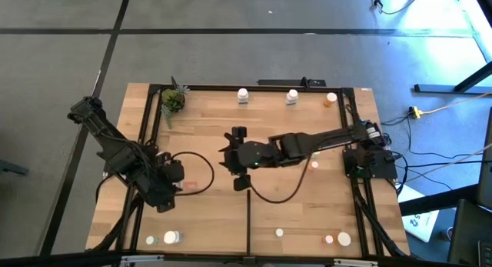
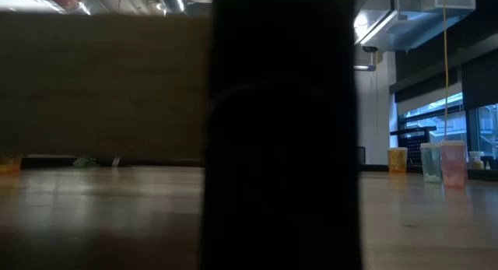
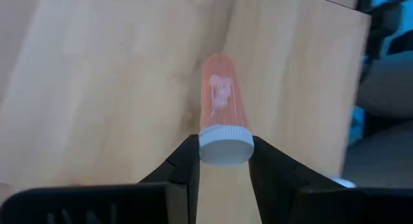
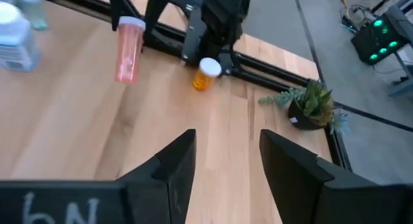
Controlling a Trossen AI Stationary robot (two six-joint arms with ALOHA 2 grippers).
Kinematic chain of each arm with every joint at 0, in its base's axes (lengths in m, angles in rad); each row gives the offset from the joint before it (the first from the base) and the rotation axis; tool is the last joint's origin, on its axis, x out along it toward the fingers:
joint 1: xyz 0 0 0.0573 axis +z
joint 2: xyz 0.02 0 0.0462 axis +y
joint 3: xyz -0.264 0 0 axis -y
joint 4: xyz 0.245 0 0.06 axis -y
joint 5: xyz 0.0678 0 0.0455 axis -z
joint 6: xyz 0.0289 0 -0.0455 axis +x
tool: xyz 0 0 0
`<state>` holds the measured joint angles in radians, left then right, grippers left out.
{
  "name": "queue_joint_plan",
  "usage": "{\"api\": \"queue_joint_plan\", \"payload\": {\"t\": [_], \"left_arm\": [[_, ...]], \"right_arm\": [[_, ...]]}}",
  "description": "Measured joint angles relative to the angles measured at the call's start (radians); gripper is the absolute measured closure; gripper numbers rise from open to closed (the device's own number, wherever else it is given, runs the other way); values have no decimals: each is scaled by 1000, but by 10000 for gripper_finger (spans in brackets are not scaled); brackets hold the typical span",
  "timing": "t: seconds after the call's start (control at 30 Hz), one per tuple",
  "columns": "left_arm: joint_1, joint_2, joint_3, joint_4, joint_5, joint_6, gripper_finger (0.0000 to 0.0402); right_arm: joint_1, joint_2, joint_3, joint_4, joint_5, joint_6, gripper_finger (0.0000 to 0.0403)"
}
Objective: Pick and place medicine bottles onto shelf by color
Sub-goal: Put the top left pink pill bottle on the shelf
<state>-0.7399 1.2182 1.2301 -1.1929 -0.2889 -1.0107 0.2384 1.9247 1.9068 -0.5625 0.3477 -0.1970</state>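
While the left gripper [image 3: 223, 161] is clamping a pink bottle [image 3: 221, 108] just under its white cap, it is hanging over the left half of the shelf [image 1: 207, 213], nearer the left edge than the middle. The bottle is lifted off the wood and sticking out from the fingertips. This looks like the carrying step: one bottle is picked and is waiting to be set down with its colour mates. The next move probably calls for travelling to a pink or reddish group, perhaps the pair at the near right corner [image 1: 337, 239], lowering until the base meets the planks, then letting go.

The right gripper [image 4: 222, 161] is reaching over the middle of the shelf, beside the thin black divider strip [image 1: 248, 221], with its fingers standing apart and nothing between them.

Counting from above, and with some doubt about the smallest spots: two white bottles [image 1: 243, 95] are standing along the far edge, one orange bottle [image 1: 330, 99] near the far right corner, two pale ones [image 1: 171, 238] at the near left corner, one small white one [image 1: 279, 233] near the near edge right of the divider, two at the near right corner, plus the held one. In the right wrist view one more orange bottle [image 4: 205, 73] is standing by the black frame. One potted plant [image 1: 173, 100] is sitting in the far left corner.
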Motion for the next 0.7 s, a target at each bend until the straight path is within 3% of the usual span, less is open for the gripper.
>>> {"api": "queue_joint_plan", "payload": {"t": [0.7], "left_arm": [[42, 131, 20, 86, 256, 165, 308]], "right_arm": [[112, -124, 2, 104, 3, 35, 230]]}}
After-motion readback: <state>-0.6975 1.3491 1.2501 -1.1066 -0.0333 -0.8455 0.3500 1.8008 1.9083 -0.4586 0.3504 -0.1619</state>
